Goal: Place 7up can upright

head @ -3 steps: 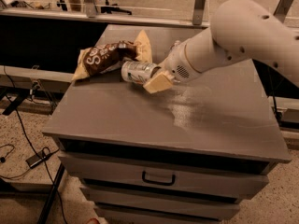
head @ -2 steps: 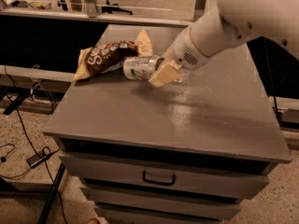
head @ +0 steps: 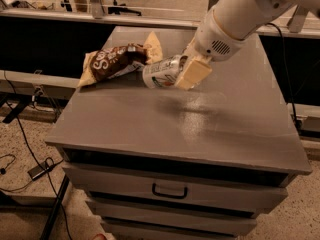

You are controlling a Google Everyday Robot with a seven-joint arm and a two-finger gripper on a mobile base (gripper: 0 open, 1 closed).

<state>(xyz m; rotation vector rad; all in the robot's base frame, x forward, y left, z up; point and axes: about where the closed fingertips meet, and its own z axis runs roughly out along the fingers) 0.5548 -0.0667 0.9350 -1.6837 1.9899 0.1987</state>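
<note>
Pinched between the cream fingers of the gripper (head: 187,70) — 7up can (head: 161,73), lying sideways, not upright; low over the grey desk (head: 150,129), toward its back; just beside the brown-and-yellow snack bag (head: 112,64).

At centre frame the gripper (head: 188,68), clasping the 7up can (head: 161,74), hides its right end. The arm (head: 240,9) is cut off at the upper right, the drawers (head: 125,184) at the bottom.

The silvery 7up can (head: 161,74), green logo showing (lying sideways), is clamped at its right end in the gripper (head: 184,68).
</note>
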